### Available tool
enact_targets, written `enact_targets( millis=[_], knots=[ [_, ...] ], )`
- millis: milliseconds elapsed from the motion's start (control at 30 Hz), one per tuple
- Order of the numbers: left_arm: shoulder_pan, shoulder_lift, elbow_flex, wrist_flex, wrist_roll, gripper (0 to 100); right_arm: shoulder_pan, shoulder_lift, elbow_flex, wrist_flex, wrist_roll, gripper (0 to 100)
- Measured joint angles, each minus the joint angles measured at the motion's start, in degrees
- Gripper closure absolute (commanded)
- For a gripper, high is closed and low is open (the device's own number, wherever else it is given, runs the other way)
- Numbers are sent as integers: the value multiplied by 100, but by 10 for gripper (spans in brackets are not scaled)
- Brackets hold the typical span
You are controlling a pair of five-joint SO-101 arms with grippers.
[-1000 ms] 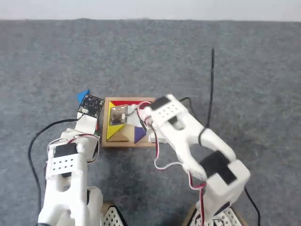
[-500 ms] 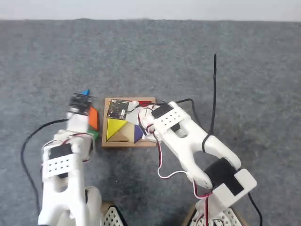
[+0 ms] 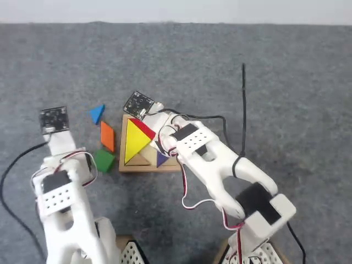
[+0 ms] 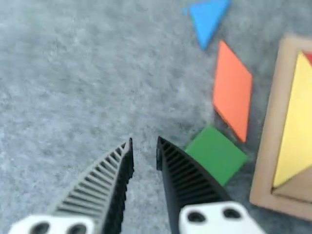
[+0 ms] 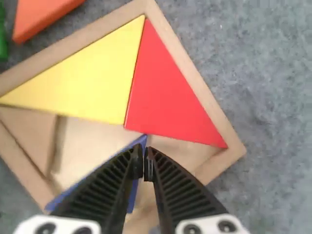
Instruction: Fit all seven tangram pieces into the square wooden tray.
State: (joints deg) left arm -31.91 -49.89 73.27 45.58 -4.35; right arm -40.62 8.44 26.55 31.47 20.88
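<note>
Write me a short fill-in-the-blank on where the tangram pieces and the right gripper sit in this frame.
1. The red triangle lies ____ the wooden tray, edge to edge with the yellow triangle.
2. The green square, the orange parallelogram and the blue triangle all lie ____ the tray, on the carpet.
3. The right gripper hangs over the tray with its fingers ____.

Missing words: inside; outside; shut.

Grey carpeted table top (image 3: 275, 66). On it: wooden tray (image 3: 144, 168); just beside tray, in loose row, blue triangle (image 3: 97, 113), orange parallelogram (image 3: 107, 136), green square (image 3: 104, 160). Thin black cable (image 3: 243, 110), opposite side, attached to right arm.
</note>
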Motion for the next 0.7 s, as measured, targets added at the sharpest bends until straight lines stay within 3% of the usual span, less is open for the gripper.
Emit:
enact_targets(
  millis=[400,700],
  knots=[
    [123,-2514,1125,0,44,923,-18,53,0,53,-105,990],
    [123,-3191,1310,123,44,923,-9,132,-9,396,-114,990]
  ],
)
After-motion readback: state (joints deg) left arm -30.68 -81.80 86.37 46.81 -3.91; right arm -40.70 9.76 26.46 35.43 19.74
